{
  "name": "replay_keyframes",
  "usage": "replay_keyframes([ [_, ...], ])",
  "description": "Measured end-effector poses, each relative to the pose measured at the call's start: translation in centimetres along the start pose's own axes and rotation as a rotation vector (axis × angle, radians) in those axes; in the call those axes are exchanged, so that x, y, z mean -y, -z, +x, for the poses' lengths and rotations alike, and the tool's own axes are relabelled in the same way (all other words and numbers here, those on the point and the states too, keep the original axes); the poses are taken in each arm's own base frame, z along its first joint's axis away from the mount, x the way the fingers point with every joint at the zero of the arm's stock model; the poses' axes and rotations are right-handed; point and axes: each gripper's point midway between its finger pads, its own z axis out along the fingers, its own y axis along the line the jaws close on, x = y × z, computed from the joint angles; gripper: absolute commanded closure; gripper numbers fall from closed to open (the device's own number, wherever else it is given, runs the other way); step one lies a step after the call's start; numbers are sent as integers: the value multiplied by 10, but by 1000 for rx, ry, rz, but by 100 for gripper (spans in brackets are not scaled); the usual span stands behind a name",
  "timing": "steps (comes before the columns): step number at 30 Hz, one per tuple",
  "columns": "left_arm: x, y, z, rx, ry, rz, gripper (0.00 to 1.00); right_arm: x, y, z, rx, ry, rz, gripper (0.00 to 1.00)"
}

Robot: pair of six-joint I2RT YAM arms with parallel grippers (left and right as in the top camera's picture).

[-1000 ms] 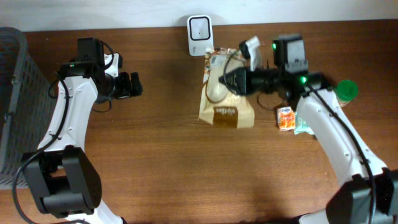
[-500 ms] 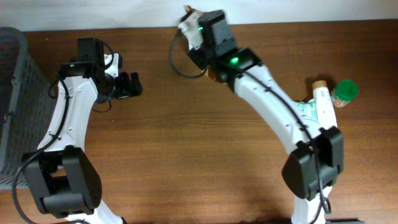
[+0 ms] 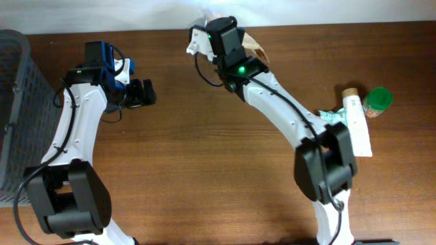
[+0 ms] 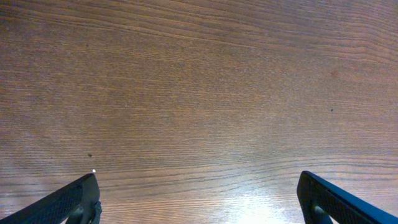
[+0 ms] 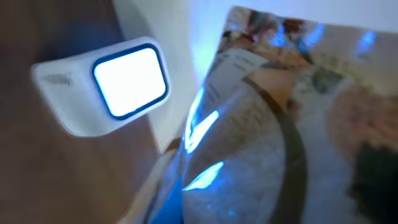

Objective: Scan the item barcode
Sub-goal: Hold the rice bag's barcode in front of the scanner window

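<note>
The right arm reaches to the back edge of the worktop, its fingers clenched on the glossy snack bag, which is held up just beside the scanner. The likely failure is no read, because the crinkled film glares or the barcode faces away from the lit window. The right wrist view shows scanner and bag together, where the overhead view hides the scanner under the wrist; the left fingers hang released over bare wood.
</note>
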Motion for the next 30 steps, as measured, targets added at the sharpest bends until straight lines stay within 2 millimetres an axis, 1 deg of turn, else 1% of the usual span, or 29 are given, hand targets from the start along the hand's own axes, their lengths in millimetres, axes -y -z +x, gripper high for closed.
replay_keyframes([
  [1,0,0,0,1,0,0,1,-2,-8,-1,-2,26,23,96],
  [2,0,0,0,1,0,0,1,-3,-12,-2,-5,62,34,96],
  [3,0,0,0,0,0,0,1,-9,-22,-1,-18,81,56,96],
  [6,0,0,0,1,0,0,1,-6,-38,-3,-26,96,145,96],
  [10,-1,0,0,0,0,-3,1,-8,-53,0,-48,150,213,96],
  [13,-1,0,0,0,0,-3,1,-5,-63,7,-73,162,276,96],
  [17,-1,0,0,0,0,-3,1,-12,-78,27,-121,180,286,96],
  [19,-1,0,0,0,0,-3,1,-12,-82,36,-139,189,283,96],
  [22,-1,0,0,0,0,-4,1,-9,-83,42,-148,190,286,96],
  [27,-1,0,0,0,0,-3,1,-11,-84,41,-140,192,282,96],
  [30,-1,0,0,0,0,-4,1,-20,-86,40,-137,214,243,96],
])
